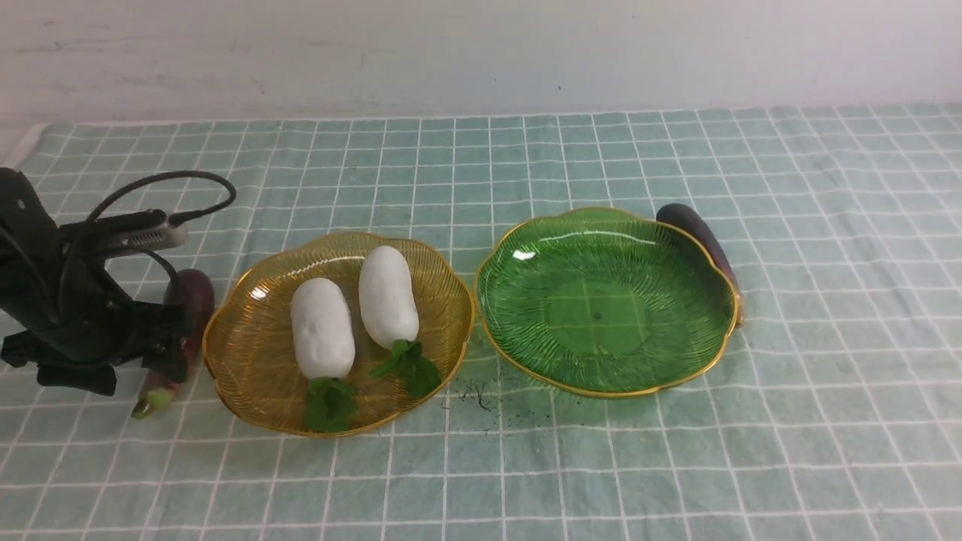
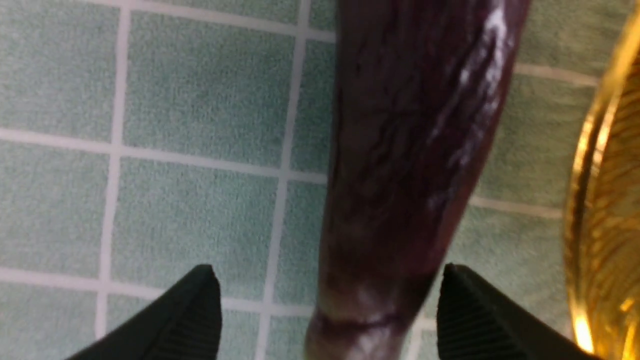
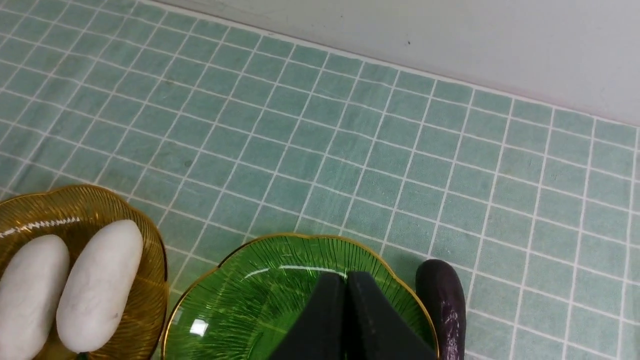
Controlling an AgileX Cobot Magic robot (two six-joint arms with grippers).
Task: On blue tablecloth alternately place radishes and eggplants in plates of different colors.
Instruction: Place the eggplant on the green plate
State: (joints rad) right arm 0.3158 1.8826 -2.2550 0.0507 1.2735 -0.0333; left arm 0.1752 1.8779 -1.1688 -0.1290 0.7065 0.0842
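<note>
- Left gripper (image 2: 325, 280) is spread wide, its ribbed black pads either side of the glossy, wrinkly eggplant (image 2: 410, 150) on the gridded tablecloth (image 1: 676, 451), left of the amber plate (image 1: 248, 361).
- Right gripper (image 3: 346, 280) is clamped shut with nothing in it.
- Both smooth white radishes (image 1: 323, 328) lie in the amber plate.
- The second eggplant (image 1: 703, 233) hugs the far-right rim of the ribbed green plate (image 1: 601, 308).

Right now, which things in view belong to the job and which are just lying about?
Job: left radish, right radish, amber plate, green plate, left eggplant, right eggplant, tablecloth.
Lying about: dark crumbs on the tablecloth near the gap between the plates.

Matte black left arm (image 1: 64, 300) at frame left, with looping black cable (image 1: 173, 174) and grey bar (image 1: 143, 237); left end effector (image 2: 326, 270) fingers (image 2: 190, 315) black, ribbed.
</note>
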